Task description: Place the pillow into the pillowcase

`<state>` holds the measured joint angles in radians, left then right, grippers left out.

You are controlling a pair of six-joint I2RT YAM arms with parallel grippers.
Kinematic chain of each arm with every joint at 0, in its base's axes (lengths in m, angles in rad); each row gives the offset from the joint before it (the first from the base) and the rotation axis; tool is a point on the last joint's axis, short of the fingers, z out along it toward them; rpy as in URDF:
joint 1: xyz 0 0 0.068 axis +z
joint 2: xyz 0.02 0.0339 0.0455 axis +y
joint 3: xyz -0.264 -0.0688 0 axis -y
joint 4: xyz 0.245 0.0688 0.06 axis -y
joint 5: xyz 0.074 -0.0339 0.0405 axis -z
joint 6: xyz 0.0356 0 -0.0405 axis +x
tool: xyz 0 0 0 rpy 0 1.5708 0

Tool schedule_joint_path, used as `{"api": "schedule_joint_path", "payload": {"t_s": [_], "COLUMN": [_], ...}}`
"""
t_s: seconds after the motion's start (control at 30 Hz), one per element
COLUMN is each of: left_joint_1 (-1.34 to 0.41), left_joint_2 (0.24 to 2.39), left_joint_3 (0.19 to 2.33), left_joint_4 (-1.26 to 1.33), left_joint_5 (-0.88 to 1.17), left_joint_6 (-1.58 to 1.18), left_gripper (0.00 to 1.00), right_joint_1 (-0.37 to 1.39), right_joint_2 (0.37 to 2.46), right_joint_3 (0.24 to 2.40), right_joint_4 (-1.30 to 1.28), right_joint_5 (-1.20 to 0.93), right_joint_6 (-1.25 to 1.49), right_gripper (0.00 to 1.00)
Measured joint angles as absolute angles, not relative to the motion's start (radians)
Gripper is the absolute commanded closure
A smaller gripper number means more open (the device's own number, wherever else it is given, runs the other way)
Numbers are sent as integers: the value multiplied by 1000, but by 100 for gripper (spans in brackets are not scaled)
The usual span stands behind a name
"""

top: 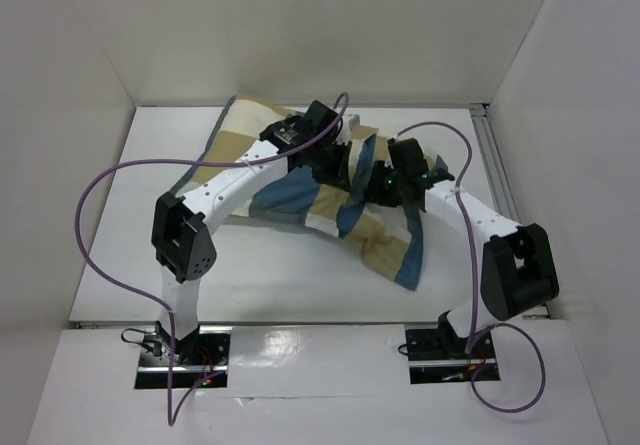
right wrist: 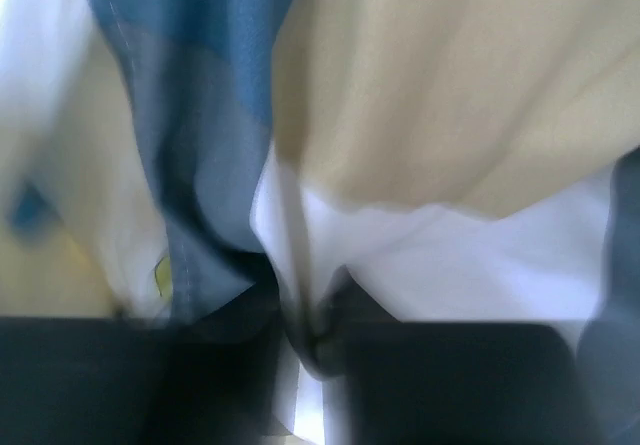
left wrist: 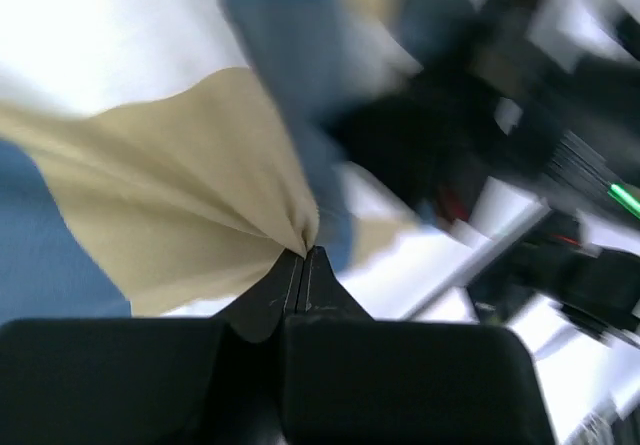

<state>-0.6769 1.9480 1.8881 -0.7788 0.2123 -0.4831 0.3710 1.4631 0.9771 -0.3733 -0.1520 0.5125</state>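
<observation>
The pillowcase (top: 385, 235) is lying rumpled across the middle and back of the bench (top: 280, 285), its blue, tan and cream checks running in a loose diagonal sweep from the far left toward the near right, where one end is hanging in deep folds. The stuffing looks to be somewhere in the middle of the job, though how much is done is hard to judge. The left part of the cover is sitting fuller, as if something is filling it, yet the pillow itself is not showing clearly in any view. In the right wrist view only a blurred cream area with a yellow fleck (right wrist: 160, 277) is peeking out beside a blue fold, and that may be its piping. The left gripper (left wrist: 305, 255) is clenched tight, pinching a peak of tan cloth so that the fabric is fanning out from its tips. The right gripper (right wrist: 312, 340) is nipping a gather of cream and blue cloth drawn down between its fingers. Both are working close together over the cover's centre. What seems left is spreading the opening and drawing the cover over whatever is still outside it.
</observation>
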Motion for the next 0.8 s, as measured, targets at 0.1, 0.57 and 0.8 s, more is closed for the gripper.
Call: {"api": "schedule_joint_path", "payload": {"t_s": [0.1,0.57,0.8], "left_joint_1": [-698,122,306], "left_joint_2": [1979,1329,1097], "left_joint_3": [1969,1219,821], "left_joint_4": [-752,-643,-639], "left_joint_5": [293,192,135], "left_joint_6": [-477,-648,-802], "left_gripper": [64,0,0], "right_joint_1": [312,89,77], "right_joint_2": [1525,1106,1103], "right_joint_3": [1081,816,725], "right_joint_4": [-382,-391,-398], "right_joint_5": [-121,-73,-150], "right_joint_6": [494,503,519], "right_gripper": [16,4,4]}}
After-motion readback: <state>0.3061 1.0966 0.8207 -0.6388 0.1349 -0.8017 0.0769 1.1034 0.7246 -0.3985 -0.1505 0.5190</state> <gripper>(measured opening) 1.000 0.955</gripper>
